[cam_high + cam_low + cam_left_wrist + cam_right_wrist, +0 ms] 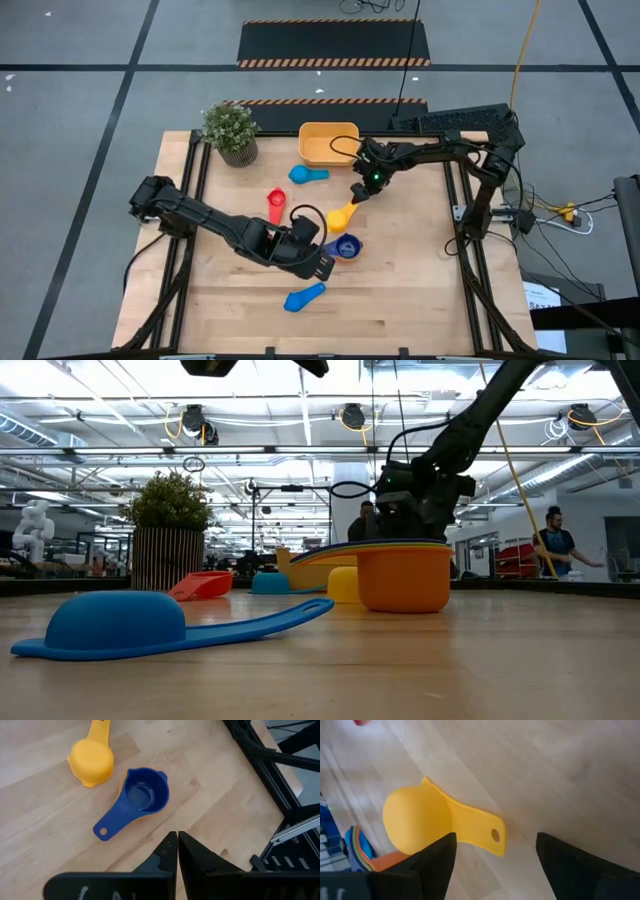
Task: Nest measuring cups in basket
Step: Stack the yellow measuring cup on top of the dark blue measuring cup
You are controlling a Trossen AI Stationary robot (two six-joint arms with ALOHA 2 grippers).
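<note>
A yellow measuring cup (343, 214) lies mouth down on the table, its handle (480, 832) pointing to the back right. My right gripper (495, 855) hangs open just over the handle's end, one finger on each side, touching nothing. A dark blue cup (145, 795) sits upright, nested in an orange cup (403, 575). My left gripper (176, 847) is shut and empty above the table, near this stack. A red cup (276, 203) and two light blue cups (308, 174) (305, 296) lie loose on the table.
A small potted plant (231, 132) stands at the far left corner, beside the basket. The near light blue cup (110, 625) lies mouth down close to the front edge. Bare wood lies to the right of the stack and along the near right.
</note>
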